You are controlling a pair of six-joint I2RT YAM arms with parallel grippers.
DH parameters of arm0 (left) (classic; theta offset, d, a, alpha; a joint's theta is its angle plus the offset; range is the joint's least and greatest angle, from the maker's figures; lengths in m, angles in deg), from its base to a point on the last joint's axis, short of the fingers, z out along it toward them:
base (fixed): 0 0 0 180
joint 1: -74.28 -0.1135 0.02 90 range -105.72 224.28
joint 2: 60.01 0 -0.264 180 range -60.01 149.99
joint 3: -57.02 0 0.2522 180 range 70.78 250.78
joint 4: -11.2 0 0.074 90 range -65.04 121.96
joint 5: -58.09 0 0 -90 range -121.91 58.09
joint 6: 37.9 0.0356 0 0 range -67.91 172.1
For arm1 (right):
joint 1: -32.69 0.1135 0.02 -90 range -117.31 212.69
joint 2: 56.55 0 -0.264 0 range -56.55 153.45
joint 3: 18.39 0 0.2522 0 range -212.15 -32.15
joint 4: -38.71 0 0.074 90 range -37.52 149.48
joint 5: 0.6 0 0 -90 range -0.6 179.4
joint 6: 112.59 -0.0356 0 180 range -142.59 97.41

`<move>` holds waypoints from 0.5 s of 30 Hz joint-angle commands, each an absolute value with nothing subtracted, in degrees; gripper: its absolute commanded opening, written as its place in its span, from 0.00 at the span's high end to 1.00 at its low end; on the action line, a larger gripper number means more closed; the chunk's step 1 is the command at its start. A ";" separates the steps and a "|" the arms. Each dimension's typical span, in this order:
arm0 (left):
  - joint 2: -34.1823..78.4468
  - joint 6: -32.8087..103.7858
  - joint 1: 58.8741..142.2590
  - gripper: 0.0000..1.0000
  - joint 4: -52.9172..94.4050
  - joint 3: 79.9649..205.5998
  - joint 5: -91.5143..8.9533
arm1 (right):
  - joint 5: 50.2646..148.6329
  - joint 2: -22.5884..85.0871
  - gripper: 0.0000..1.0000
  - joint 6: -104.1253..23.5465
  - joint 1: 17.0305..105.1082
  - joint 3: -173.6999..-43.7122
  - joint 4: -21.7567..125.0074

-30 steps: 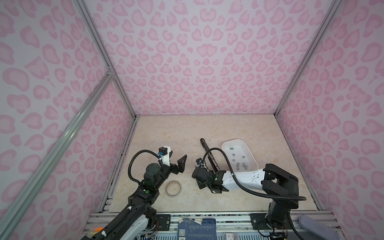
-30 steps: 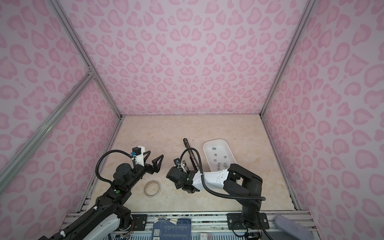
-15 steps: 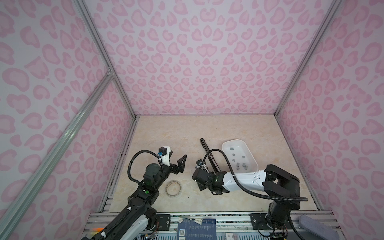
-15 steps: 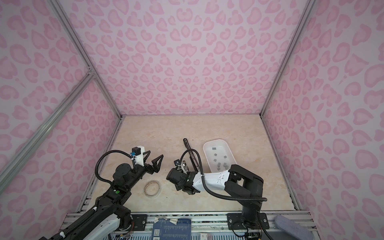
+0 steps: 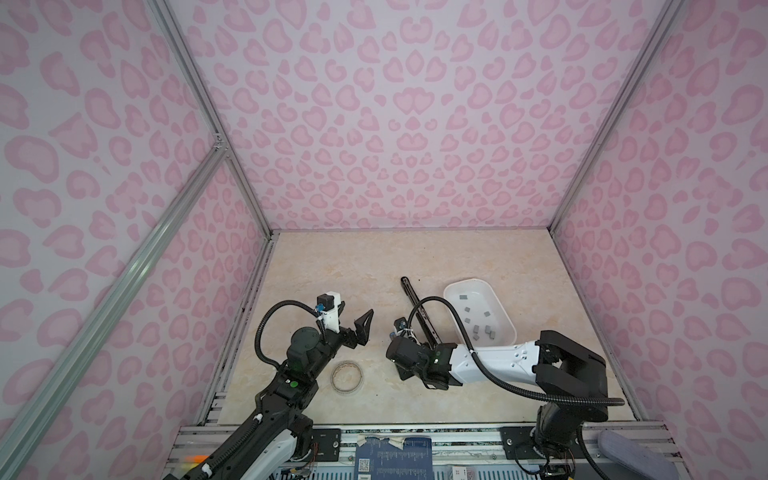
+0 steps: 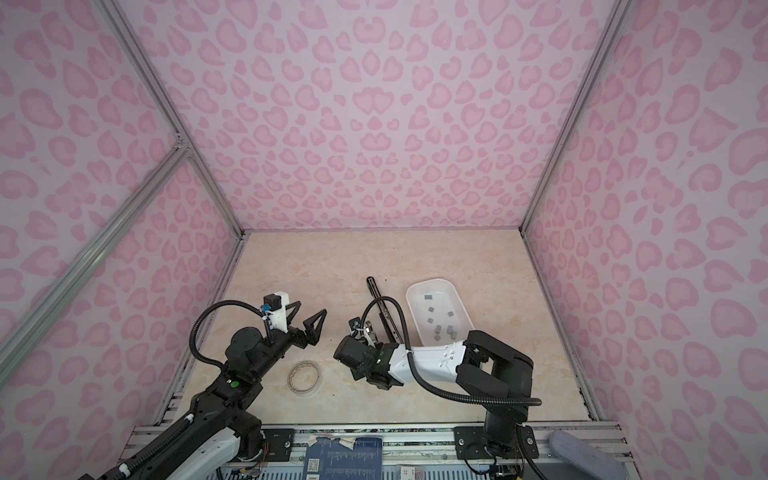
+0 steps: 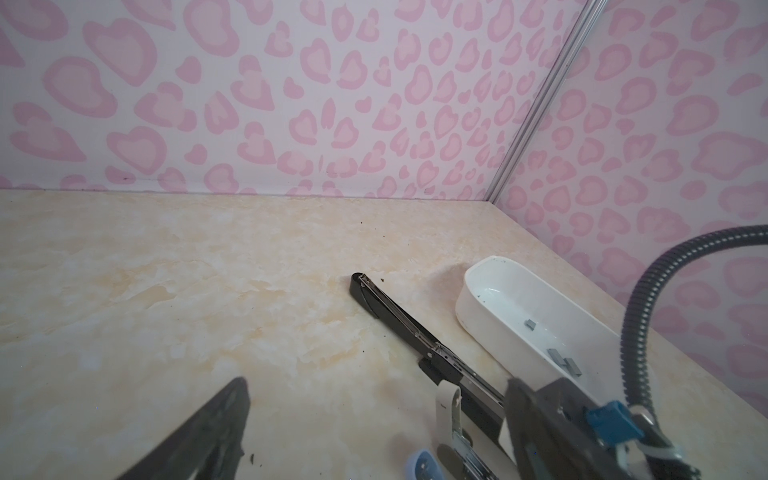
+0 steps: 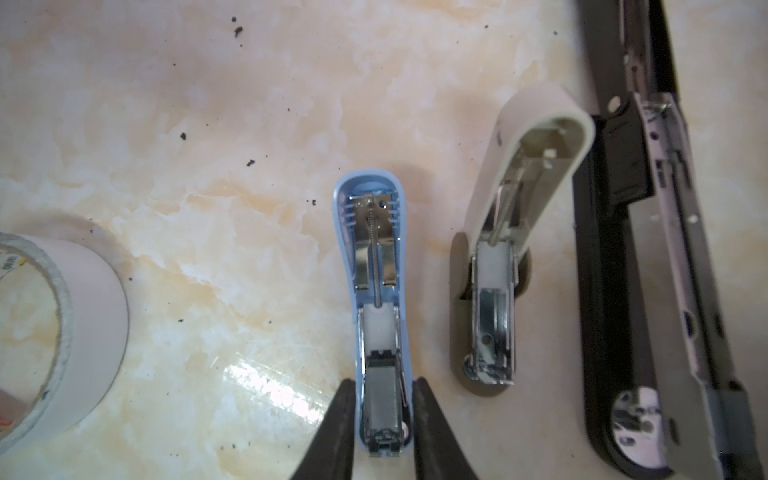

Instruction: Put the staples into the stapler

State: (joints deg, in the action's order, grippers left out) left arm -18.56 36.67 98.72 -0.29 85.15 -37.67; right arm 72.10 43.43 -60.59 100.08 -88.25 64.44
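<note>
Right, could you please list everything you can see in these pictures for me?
staples: several, grey, loose in the white tray
blue stapler: one, flipped open, mid-table
cream stapler: one, open, beside the blue stapler
black stapler: one, long, between cream stapler and white tray
tape roll: one, whitish, near the front edge
table: one, beige marble
walls: pink hearts, three sides
left gripper: one, black, open, empty
right gripper: one, black, fingers flanking the blue stapler's end; grip unclear

Marbled beige surface (image 5: pixel 332 270). Carries tape roll (image 5: pixel 347 376), opened blue stapler (image 8: pixel 376 291), opened off-white stapler (image 8: pixel 511 216), long black stapler (image 7: pixel 399 316), white tray (image 7: pixel 478 316), dark specks (image 8: pixel 183 136).
</note>
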 commanded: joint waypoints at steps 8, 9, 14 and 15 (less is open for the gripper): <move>-18.79 36.58 98.72 0.04 -1.05 85.01 -37.35 | 68.35 46.80 0.84 -61.59 100.11 -90.93 67.07; -18.79 36.61 98.78 0.04 -1.04 85.00 -37.30 | 68.34 46.88 0.84 -61.62 100.14 -90.91 67.10; -18.79 36.51 98.74 0.04 -1.01 84.95 -37.36 | 68.63 47.07 0.85 -61.62 100.10 -90.73 67.22; -18.87 36.53 98.71 0.04 -0.95 84.94 -37.32 | 68.66 46.84 0.85 -61.56 100.15 -90.68 67.32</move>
